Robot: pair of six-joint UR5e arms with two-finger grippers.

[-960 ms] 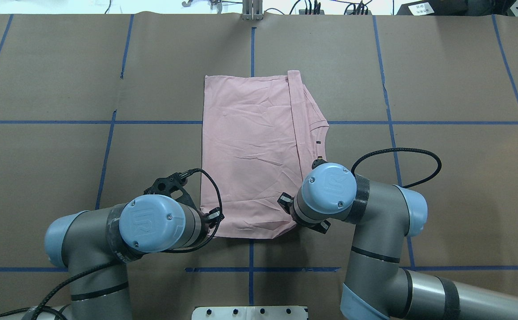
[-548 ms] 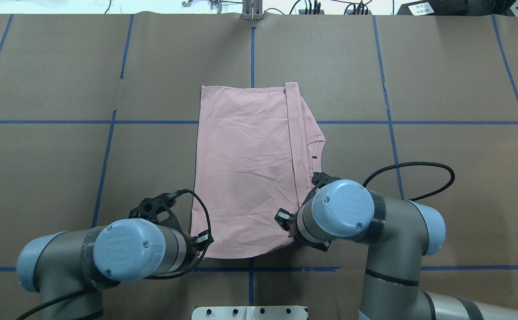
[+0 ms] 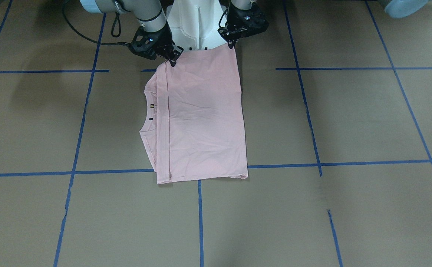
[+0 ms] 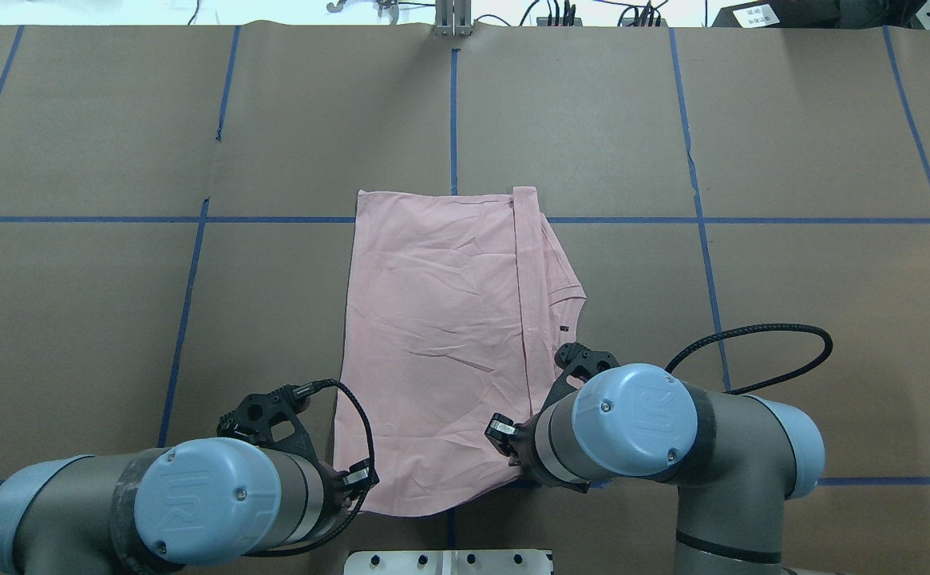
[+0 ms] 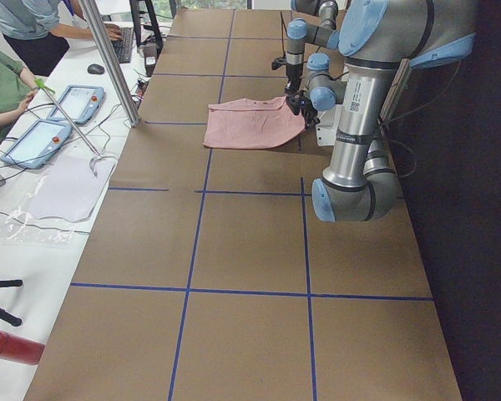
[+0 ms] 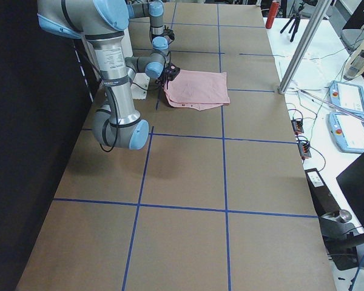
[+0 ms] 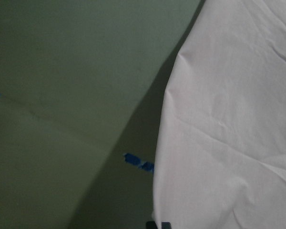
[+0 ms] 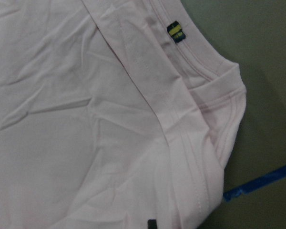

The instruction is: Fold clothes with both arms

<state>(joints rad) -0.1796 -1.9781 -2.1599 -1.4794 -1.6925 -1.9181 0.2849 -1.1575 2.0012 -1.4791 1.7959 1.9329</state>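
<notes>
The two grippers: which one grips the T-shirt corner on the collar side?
The right gripper: the T-shirt's collar lies on its side, while the left gripper holds the plain folded edge.

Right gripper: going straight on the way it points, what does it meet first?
The T-shirt corner held in the right gripper, then probably the table just below; the gap between them is unclear.

Blue tape lines (image 4: 832,220) crossed the brown table (image 4: 816,120). On the white bench (image 5: 17,251) beyond lay a tablet (image 5: 75,102) near a metal post (image 5: 110,63), and a red cylinder (image 5: 12,347), perhaps a bottle
</notes>
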